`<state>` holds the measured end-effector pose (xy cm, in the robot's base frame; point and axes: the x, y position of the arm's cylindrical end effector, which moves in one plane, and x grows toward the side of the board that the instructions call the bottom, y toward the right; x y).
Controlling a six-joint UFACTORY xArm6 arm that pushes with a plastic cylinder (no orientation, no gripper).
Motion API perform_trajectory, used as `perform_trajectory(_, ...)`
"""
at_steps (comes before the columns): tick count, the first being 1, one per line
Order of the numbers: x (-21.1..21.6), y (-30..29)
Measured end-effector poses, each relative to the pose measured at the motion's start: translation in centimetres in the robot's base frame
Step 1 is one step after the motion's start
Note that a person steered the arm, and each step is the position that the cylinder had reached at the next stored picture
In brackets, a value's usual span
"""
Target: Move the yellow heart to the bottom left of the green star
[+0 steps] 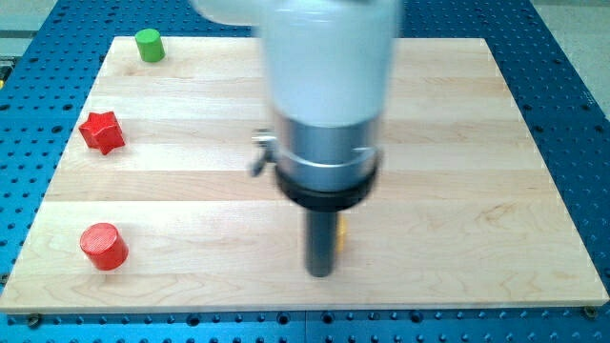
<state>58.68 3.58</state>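
My tip (321, 272) rests on the wooden board (477, 143), low and just right of the middle. A thin sliver of yellow (340, 234) shows at the rod's right edge, just above the tip. It is a yellow block, but its shape is hidden behind the rod. No green star shows; the arm's wide white and grey body covers the middle of the board.
A green cylinder (148, 45) stands at the board's top left corner. A red star (102, 131) lies at the left edge. A red cylinder (103, 246) stands at the bottom left. A blue perforated table surrounds the board.
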Motion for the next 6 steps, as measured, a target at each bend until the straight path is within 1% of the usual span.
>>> perform_trajectory(1, -0.6, 3.4)
perform_trajectory(3, -4.0, -7.6)
perform_trajectory(4, -4.9, -3.7)
perform_trajectory(5, -1.3, 1.4)
perform_trajectory(6, -3.2, 4.0)
